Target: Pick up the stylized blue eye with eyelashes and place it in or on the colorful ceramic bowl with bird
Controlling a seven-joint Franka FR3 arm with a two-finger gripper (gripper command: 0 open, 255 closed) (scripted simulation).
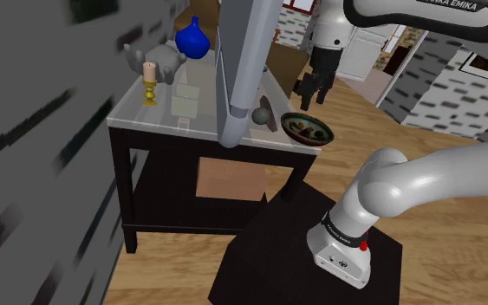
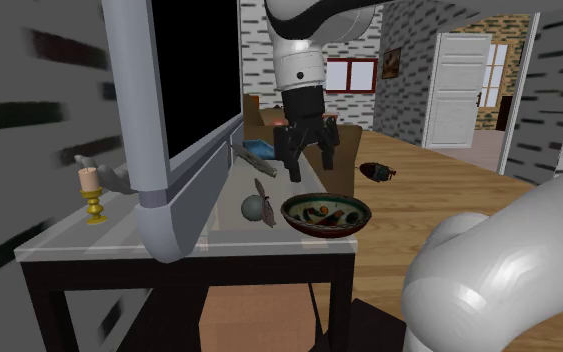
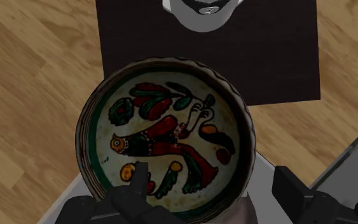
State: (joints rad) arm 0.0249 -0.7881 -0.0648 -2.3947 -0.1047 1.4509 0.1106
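Glass-topped dark table point(image 1: 205, 123). Gripper point(image 1: 313, 98): fingers spread wide, empty, touching nothing. Bird-painted bowl point(image 1: 307, 128): directly beneath gripper, at table's edge.

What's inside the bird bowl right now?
A painted bird and leaves show inside the bowl, with no loose object. The end effector covers part of its near edge.

Wrist straight above bowl point(image 3: 165, 137); exteriors share table point(image 1: 138, 117).
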